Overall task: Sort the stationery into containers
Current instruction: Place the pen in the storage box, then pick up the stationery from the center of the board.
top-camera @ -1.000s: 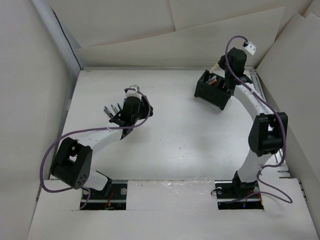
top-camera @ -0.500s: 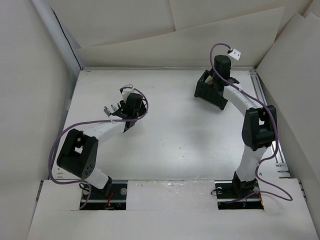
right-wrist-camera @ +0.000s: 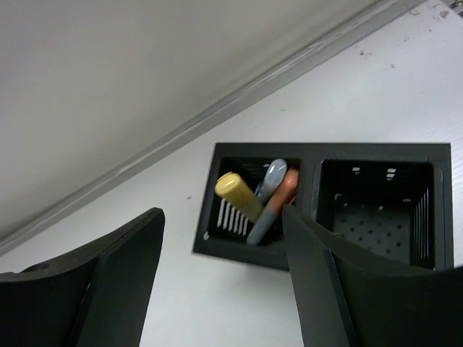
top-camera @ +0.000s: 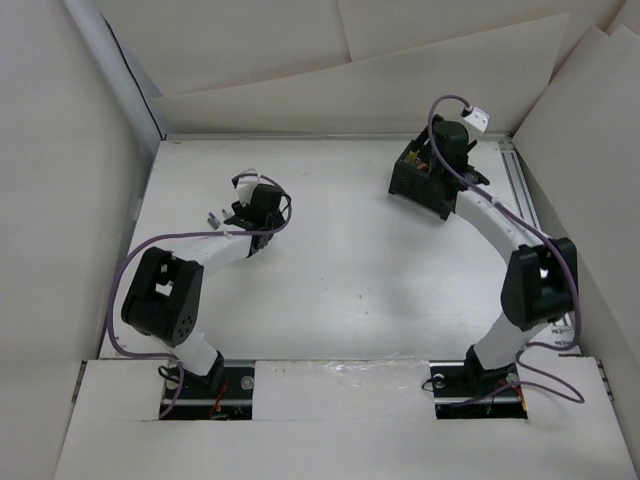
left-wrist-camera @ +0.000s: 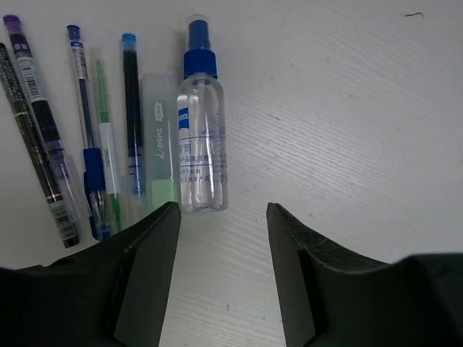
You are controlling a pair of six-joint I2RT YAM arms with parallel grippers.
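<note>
Drop looks done, right gripper wide and empty over the black two-compartment box; I'd next shut half-open left gripper, far left of it, on a pen.

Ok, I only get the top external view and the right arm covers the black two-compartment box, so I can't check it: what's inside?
Observer: One compartment of the black plastic box holds a yellow-capped marker, a grey-blue marker and an orange marker.
Operator: The other compartment?
Observer: Empty; its perforated floor shows.
Operator: Near the left gripper?
Observer: A clear spray bottle with a blue cap, beside a row of pens.
</note>
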